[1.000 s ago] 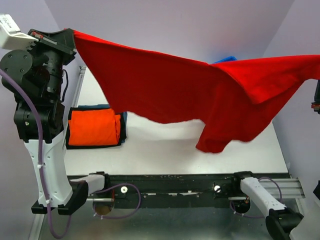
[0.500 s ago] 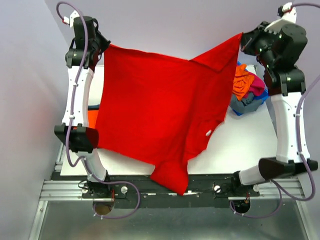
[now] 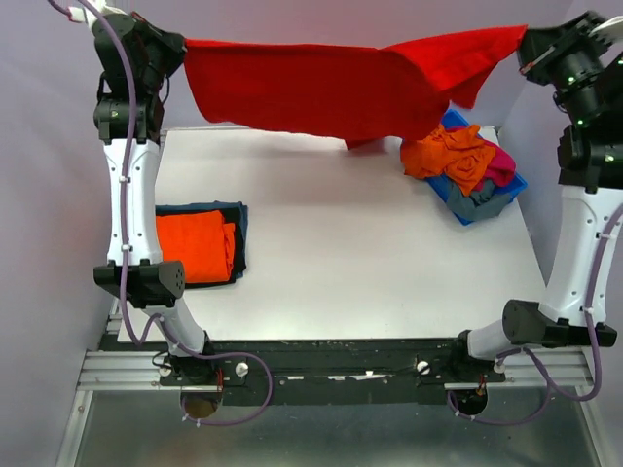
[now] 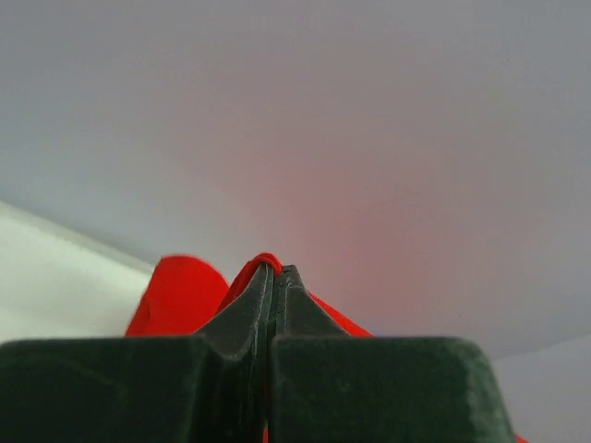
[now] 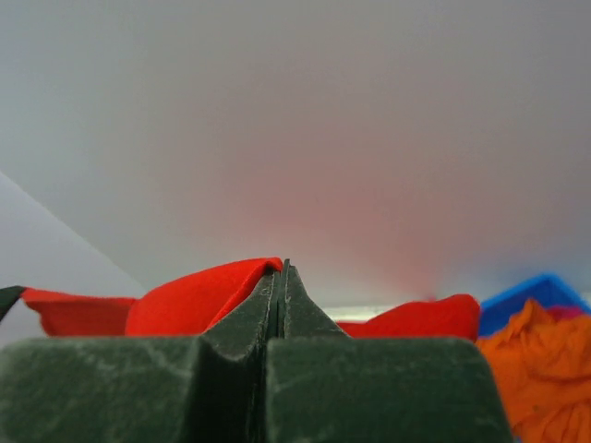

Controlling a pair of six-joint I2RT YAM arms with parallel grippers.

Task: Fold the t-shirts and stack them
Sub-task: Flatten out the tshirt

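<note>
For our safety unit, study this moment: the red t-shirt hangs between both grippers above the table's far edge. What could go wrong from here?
The left gripper and right gripper each pinch only a thin edge of the red t-shirt, so it may slip free. Its hanging lower edge looks close to the loose orange shirt in the blue bin and could snag it.

White table (image 3: 341,263), pale lilac walls (image 3: 331,19)

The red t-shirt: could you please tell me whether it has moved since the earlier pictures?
Yes. The red t-shirt has moved away from the near rail, and now spans the far edge of the table.
</note>
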